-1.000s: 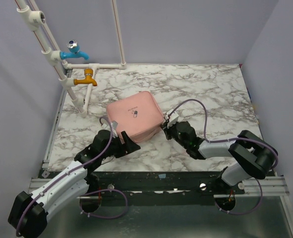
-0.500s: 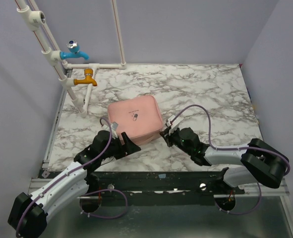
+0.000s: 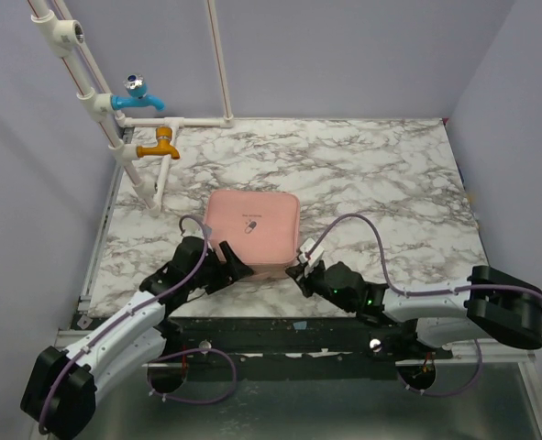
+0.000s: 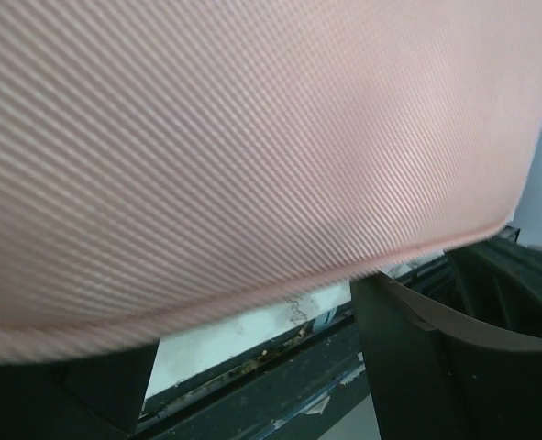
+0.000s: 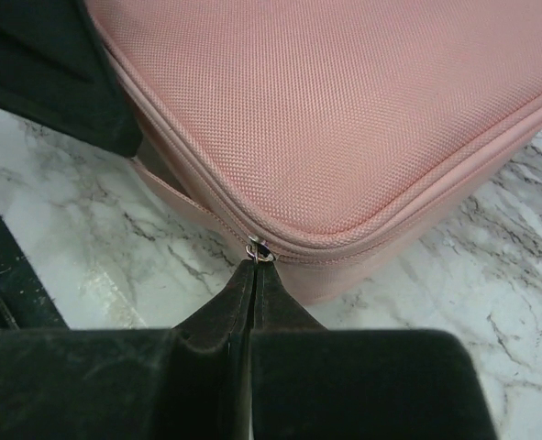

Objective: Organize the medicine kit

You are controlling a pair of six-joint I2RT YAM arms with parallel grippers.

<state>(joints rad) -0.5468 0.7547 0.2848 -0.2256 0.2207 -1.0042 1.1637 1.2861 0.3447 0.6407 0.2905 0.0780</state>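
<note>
Nearest you, both arms lie low over the near edge of the marble table (image 3: pixel 371 174), reaching inward to the same object. Your left gripper (image 3: pixel 231 268) is at the near left corner of the medicine kit (image 3: pixel 252 227). Its jaws stand wide, and in the wrist view the dark fingers (image 4: pixel 436 357) sit far apart along the bottom while pink woven fabric fills everything above them. You cannot tell whether they press on the case. Your right gripper (image 3: pixel 299 272) is at the near right corner, its jaws closed tight together and pinching the small metal zipper pull (image 5: pixel 259 249) where the seam rounds that corner. Left of the pull, the seam gapes a little. The kit lies flat on the table between the two grippers with its lid down and its pill logo (image 3: pixel 249 221) facing up. Beyond it, at the far left corner, white pipes (image 3: pixel 96 103) carry an orange tap (image 3: pixel 160 145) and, above that, a blue tap (image 3: pixel 138 97).
</note>
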